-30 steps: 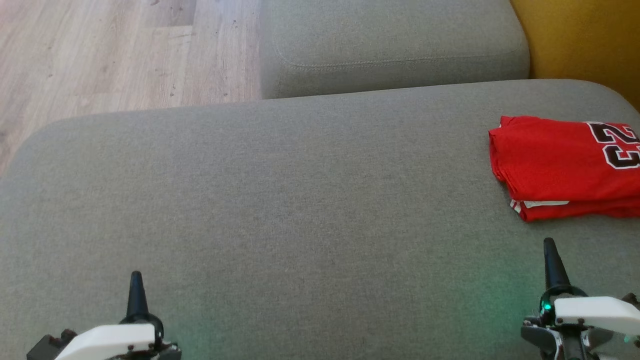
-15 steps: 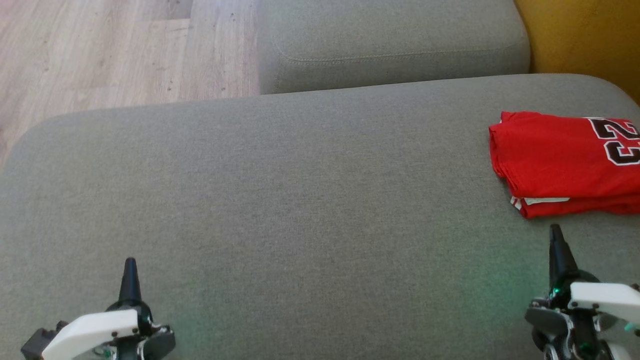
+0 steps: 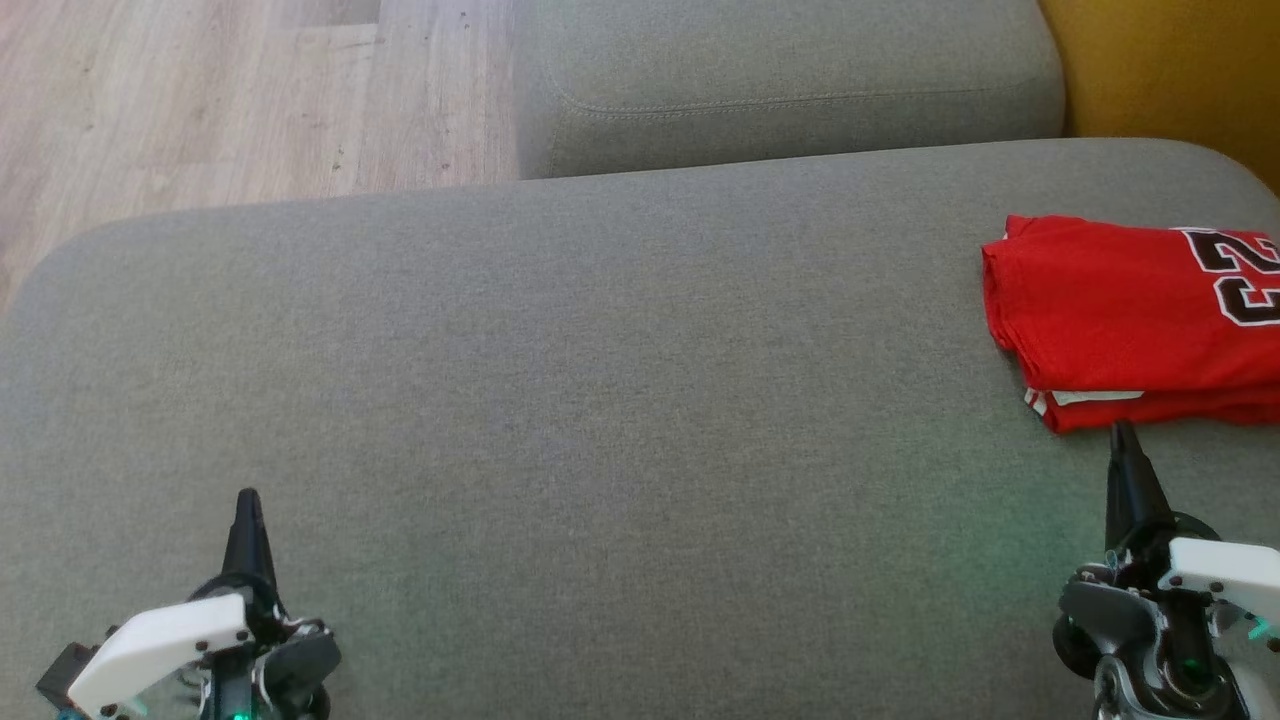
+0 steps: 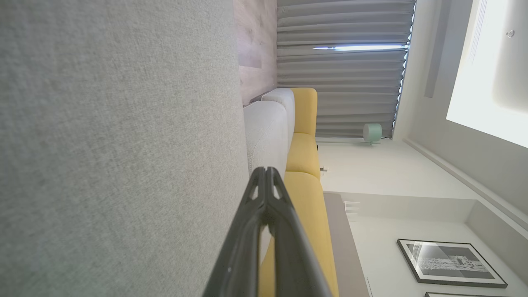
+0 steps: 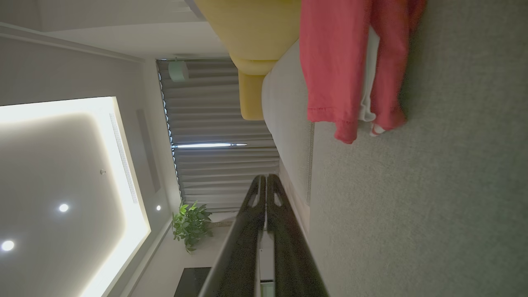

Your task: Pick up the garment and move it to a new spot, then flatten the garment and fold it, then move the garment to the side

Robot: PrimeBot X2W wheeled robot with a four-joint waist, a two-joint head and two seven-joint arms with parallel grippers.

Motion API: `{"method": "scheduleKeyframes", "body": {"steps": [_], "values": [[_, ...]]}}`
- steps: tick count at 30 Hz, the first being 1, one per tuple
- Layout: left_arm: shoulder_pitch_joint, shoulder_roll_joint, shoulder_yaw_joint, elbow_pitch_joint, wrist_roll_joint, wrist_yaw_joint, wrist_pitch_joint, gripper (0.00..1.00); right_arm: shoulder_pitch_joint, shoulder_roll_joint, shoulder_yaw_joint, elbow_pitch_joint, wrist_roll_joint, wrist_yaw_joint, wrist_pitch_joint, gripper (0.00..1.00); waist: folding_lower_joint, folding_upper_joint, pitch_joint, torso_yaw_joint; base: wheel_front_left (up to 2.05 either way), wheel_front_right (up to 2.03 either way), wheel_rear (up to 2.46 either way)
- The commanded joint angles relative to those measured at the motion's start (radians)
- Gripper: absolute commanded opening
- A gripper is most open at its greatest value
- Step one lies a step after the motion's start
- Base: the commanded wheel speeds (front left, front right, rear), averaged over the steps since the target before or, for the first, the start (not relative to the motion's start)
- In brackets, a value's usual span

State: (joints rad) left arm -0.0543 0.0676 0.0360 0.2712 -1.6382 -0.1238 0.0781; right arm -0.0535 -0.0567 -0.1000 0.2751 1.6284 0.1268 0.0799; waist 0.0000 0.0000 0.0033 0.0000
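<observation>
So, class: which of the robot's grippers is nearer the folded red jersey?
Right. The right gripper points at the red jersey, tip close to its near edge; the left gripper sits far across the grey cushion, at the opposite side.

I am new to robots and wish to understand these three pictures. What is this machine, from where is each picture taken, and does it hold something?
It is a wheeled robot with two arms. The picture from above comes from a camera on its head, looking down at a grey sofa cushion. The dark points at the bottom are its left gripper and right gripper: each has two fingers, pressed together, holding nothing. The other two pictures come from wrist cameras that look along those fingers, so the room appears turned sideways. On the cushion, at the robot's right, lies a folded red jersey with a black number, beyond the right gripper's tip.
</observation>
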Motion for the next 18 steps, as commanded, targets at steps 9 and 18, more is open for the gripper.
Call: {"method": "scheduleKeyframes", "body": {"steps": [9,18], "values": [[-0.051,0.008,0.043,-0.028,0.0,-0.007,0.007,0.0,-0.052,-0.015,0.016,-0.032,0.005,0.004,0.01,0.0,0.0,0.0,0.0,0.0,0.0,0.0,0.0],[-0.051,0.006,0.046,-0.028,0.003,-0.007,0.009,0.0,-0.052,-0.013,0.013,-0.032,0.002,0.004,0.012,0.0,0.0,0.0,0.0,0.0,0.0,0.0,0.0]]}}
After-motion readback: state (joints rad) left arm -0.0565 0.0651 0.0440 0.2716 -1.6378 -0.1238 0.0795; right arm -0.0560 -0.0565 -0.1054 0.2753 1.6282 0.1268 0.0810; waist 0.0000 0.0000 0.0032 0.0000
